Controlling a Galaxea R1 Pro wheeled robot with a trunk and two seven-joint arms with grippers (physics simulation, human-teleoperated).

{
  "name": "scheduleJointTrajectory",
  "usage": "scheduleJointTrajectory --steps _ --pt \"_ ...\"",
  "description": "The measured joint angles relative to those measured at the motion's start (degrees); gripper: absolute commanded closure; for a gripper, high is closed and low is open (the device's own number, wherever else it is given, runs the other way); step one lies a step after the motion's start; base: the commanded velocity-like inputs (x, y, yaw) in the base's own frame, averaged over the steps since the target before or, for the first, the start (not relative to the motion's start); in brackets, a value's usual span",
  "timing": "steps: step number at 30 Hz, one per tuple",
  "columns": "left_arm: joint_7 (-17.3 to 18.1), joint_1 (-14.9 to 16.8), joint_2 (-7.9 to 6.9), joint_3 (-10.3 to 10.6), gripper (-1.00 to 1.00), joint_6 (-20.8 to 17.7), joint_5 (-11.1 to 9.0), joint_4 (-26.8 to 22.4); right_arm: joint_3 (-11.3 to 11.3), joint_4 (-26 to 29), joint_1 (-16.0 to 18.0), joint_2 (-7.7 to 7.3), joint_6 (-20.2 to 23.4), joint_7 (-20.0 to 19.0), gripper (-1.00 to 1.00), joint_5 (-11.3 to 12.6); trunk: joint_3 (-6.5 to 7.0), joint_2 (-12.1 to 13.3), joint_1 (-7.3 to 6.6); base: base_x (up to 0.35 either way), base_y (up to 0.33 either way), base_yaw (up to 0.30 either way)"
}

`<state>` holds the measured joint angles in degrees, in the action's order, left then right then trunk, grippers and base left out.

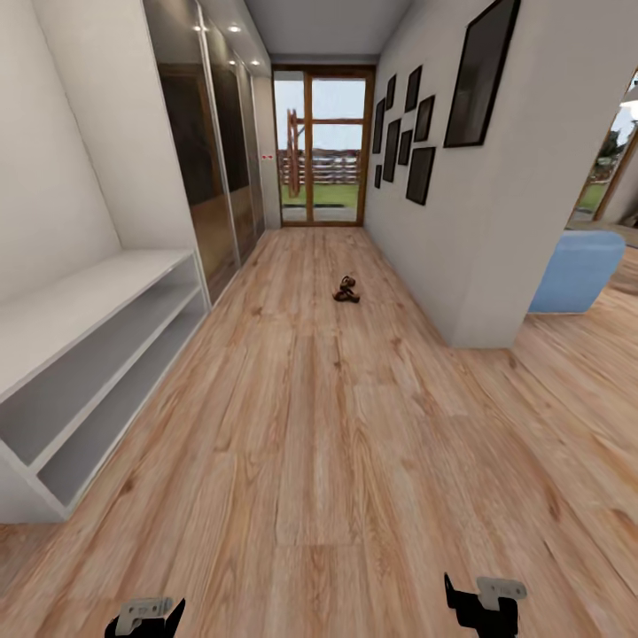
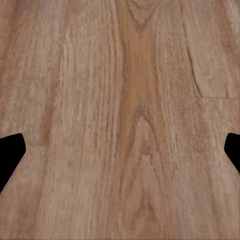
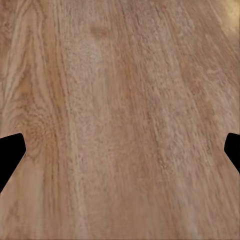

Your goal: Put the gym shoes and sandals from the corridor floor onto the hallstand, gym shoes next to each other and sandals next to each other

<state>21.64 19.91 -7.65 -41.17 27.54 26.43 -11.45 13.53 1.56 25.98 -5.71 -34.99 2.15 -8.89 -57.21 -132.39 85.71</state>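
Corridor floor [image 1: 354, 461] carries brown sandals [image 1: 346, 290] far ahead; shoe rack [image 1: 89, 354] bare; nothing placed; left tool [image 2: 120, 150] and right tool [image 3: 120, 150] released, empty

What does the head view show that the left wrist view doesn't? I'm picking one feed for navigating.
Head view alone: the hallstand at the left, dark sandals lying far down the corridor, the glass door, wall frames, and both grippers, left and right. Left wrist view alone: close-up wood grain between wide-open jaws. Both share the corridor floor.
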Motion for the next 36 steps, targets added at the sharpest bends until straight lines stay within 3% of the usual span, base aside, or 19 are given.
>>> scheduleJointTrajectory --steps 36 --pt "0.0 0.0 0.0 0.0 -1.0 0.0 0.0 0.0 0.0 0.0 0.0 0.0 0.0 0.0 -1.0 0.0 0.0 0.0 0.0 0.339 0.0 0.0"
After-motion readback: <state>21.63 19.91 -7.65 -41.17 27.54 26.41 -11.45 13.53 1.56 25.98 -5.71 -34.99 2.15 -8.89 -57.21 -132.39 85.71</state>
